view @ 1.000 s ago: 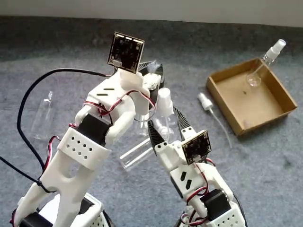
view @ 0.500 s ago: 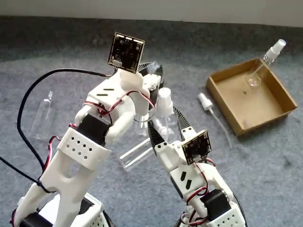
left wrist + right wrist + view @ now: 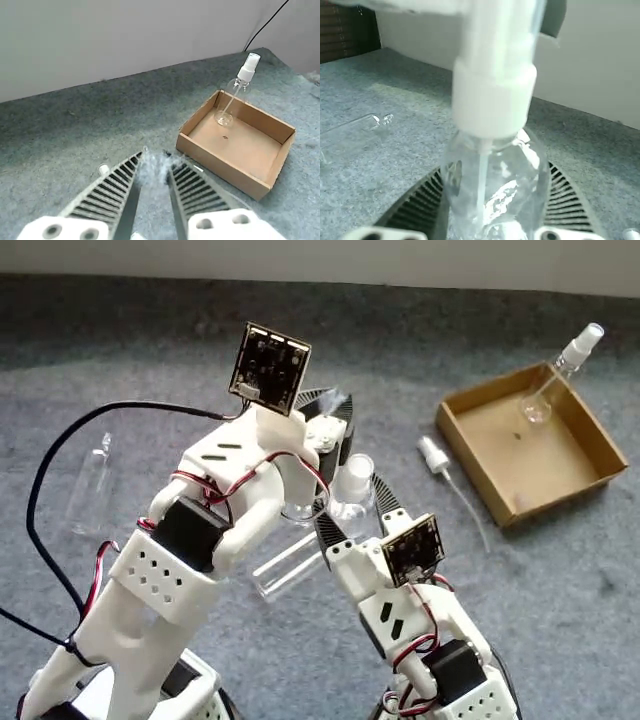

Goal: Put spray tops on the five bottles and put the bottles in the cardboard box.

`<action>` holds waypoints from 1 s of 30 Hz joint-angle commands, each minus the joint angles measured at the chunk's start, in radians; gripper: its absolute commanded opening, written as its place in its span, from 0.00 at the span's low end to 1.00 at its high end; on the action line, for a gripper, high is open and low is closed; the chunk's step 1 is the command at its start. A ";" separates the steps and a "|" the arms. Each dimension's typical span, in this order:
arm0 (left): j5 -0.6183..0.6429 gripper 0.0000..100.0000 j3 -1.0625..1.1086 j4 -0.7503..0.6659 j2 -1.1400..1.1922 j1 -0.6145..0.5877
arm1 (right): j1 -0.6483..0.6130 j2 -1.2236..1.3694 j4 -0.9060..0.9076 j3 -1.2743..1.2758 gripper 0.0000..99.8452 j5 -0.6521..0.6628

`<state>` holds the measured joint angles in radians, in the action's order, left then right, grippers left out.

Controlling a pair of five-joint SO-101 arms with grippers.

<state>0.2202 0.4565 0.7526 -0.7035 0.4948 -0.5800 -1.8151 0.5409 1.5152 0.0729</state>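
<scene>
My right gripper (image 3: pixel 350 502) (image 3: pixel 492 200) is shut on a clear bottle (image 3: pixel 348 510) (image 3: pixel 495 185) and holds it upright at the table's middle. A white spray top (image 3: pixel 356 474) (image 3: pixel 492 95) sits in the bottle's neck, its tube running down inside. A white part of the left arm is close beside it. My left gripper (image 3: pixel 328 400) (image 3: pixel 154 159) hangs just beyond the bottle, jaws almost together on a small blurry clear piece (image 3: pixel 152 170). The cardboard box (image 3: pixel 470 465) (image 3: pixel 220 170) lies at the right; a capped bottle (image 3: pixel 565 365) (image 3: pixel 240 82) leans inside on its far wall.
A loose spray top (image 3: pixel 434 453) with its long tube lies between the held bottle and the box. One open bottle (image 3: pixel 290 565) lies flat by the right arm, another (image 3: pixel 90 485) (image 3: pixel 350 132) at the far left. Grey carpet covers the table.
The left arm has swung a little right and down beside the held bottle. The spray top now sits lower than before. The right arm has kept its grip.
</scene>
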 commanded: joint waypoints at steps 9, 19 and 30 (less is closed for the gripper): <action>-0.015 0.01 -0.054 0.055 -0.081 -0.077 | 0.007 0.013 0.013 -0.015 0.18 0.012; -0.015 0.01 -0.054 0.393 -0.294 -0.107 | 0.188 0.005 0.099 -0.033 0.18 0.028; -0.017 0.01 0.308 0.480 -0.493 -0.108 | 0.314 0.027 0.105 -0.134 0.18 0.104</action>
<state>0.2202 0.6406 1.2313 -1.0733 0.4043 -0.2869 -1.8136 0.6437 1.4676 0.1649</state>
